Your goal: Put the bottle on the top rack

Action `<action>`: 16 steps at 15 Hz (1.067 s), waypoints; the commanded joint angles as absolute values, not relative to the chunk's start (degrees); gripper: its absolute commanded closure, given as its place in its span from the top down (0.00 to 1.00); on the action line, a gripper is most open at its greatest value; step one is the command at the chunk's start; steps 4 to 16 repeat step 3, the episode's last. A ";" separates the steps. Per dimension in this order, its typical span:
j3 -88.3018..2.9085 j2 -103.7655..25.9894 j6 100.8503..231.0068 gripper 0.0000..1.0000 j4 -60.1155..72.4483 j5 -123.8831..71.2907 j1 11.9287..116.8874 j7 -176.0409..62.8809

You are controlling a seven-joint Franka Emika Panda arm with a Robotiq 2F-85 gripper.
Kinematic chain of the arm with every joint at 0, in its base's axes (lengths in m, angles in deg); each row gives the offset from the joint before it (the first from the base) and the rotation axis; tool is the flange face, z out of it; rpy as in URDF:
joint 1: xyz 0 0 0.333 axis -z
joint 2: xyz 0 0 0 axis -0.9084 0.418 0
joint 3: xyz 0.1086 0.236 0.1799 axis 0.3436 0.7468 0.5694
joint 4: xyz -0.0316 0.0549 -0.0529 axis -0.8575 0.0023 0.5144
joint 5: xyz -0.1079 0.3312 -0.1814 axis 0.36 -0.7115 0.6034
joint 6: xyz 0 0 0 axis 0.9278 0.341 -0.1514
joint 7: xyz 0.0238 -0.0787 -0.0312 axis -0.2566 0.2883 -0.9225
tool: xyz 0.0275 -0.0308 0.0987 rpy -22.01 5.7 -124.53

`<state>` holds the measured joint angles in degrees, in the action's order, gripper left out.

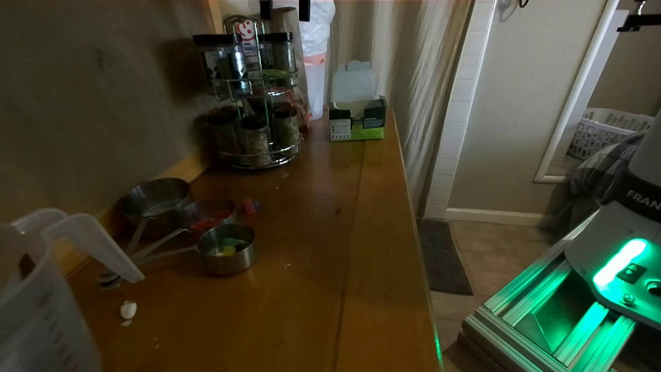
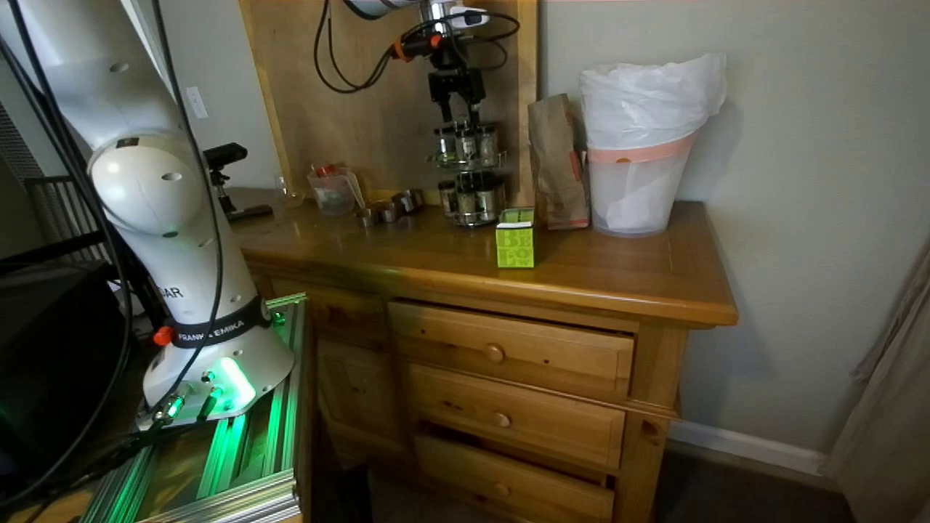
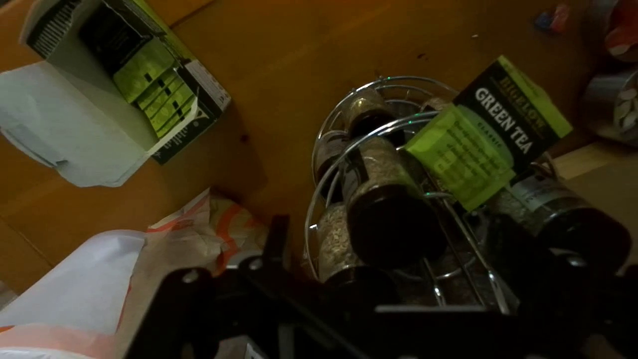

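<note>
The top rack [image 1: 273, 92] is the upper wire tier of a round two-tier carousel stand; it also shows in an exterior view [image 2: 468, 165] and the wrist view [image 3: 319, 192]. Glass jars with dark lids stand on it, such as a jar [image 1: 283, 54] and a larger jar [image 1: 222, 64]. A bottle with a pale grey cap cannot be told apart among them. A green tea packet [image 3: 488, 134] lies on the upper tier. My gripper [image 2: 460, 116] points down just above the upper jars, fingers apart; its fingertips also show in an exterior view [image 1: 285, 11]. I see nothing held between them.
A green-and-white tea box [image 1: 357, 121] stands open beside the stand. A paper bag [image 2: 556, 160] and a lined bin [image 2: 639, 167] stand close by. Metal measuring cups [image 1: 227, 253] and a clear jug [image 1: 46, 310] are along the wall. The lower tier holds several jars [image 1: 255, 139].
</note>
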<state>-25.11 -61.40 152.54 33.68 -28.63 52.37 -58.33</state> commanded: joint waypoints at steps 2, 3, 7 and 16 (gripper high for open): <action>-27.68 -74.32 151.91 1.00 40.21 -33.10 52.24 -48.35; -26.15 -67.77 150.66 1.00 35.28 -30.32 52.57 -53.40; -26.15 -67.77 150.66 1.00 35.28 -30.32 52.57 -53.40; -26.15 -67.77 150.66 1.00 35.28 -30.32 52.57 -53.40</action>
